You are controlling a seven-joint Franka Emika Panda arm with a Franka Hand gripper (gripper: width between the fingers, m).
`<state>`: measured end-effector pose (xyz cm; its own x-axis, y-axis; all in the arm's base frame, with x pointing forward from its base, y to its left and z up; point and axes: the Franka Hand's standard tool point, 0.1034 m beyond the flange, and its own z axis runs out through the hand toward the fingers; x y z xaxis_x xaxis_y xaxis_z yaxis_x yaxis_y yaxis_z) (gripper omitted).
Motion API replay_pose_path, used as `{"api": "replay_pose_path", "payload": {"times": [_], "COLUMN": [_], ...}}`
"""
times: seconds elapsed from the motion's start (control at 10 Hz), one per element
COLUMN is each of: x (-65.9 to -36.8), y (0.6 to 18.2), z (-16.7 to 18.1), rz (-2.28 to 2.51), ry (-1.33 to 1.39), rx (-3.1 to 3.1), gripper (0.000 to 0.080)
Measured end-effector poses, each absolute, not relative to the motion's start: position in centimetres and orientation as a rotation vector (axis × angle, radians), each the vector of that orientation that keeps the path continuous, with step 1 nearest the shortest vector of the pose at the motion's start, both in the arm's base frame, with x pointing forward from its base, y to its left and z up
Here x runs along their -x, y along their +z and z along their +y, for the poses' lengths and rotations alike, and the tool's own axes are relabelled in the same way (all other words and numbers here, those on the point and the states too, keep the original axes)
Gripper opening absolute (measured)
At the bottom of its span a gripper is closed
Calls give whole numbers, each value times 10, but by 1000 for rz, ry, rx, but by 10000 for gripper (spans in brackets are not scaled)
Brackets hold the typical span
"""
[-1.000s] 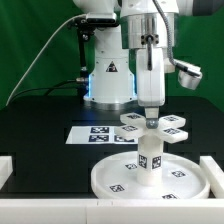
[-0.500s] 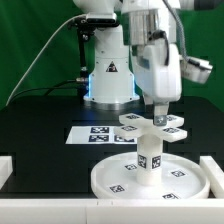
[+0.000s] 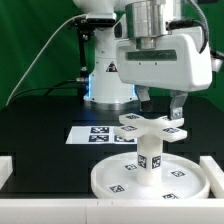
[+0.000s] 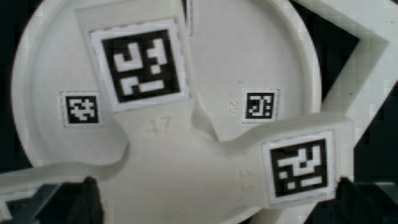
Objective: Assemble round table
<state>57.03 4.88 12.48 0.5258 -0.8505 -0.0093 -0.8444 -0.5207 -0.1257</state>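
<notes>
You'll notice the wrist has turned since half a second ago: the broad face of the hand now looks toward the exterior camera, where before you saw it edge-on. The gripper (image 3: 160, 112) hangs at the same spot, over the hub of the foot (image 3: 153, 126), and the foot itself has not shifted. I read this as a re-grip between twists, screwing the foot onto the post (image 3: 150, 160); the assembly looks far along, all three parts already stacked.

The fingers are not pinching the foot. In the exterior view both fingers show, open above the hub, and in the wrist view only dark fingertips (image 4: 66, 198) show at the frame edge, flanking the foot's arms (the gap between them is cut off).

The post stands upright in the middle of the disc (image 3: 110, 180), which lies on the black table near the camera. The marker board (image 3: 95, 133) lies flat behind it.

There is no readable writing but a faint moulded number on the foot's hub. The parts carry black-and-white square tags, seen close in the wrist view (image 4: 139, 60). The robot base (image 3: 110, 80) bears a triangular warning sign, too small to read.
</notes>
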Motion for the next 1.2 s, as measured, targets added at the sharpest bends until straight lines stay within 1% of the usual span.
{"api": "replay_pose_path", "payload": {"times": [0.1,0.3,0.4,0.5,0.7,1.0,1.2], "x": [-570,-574,-573,-571,-571,-567,-565], "y": [125,124,121,119,118,114,108], "z": [47,38,39,44,41,42,41], "rz": [1319,780,580,490,346,364,362], "ry": [-89,-81,-91,-125,-125,-96,-86], "rx": [2730,2967,3028,3047,3074,3074,3081], "gripper": [649,649,649,649,649,649,649]}}
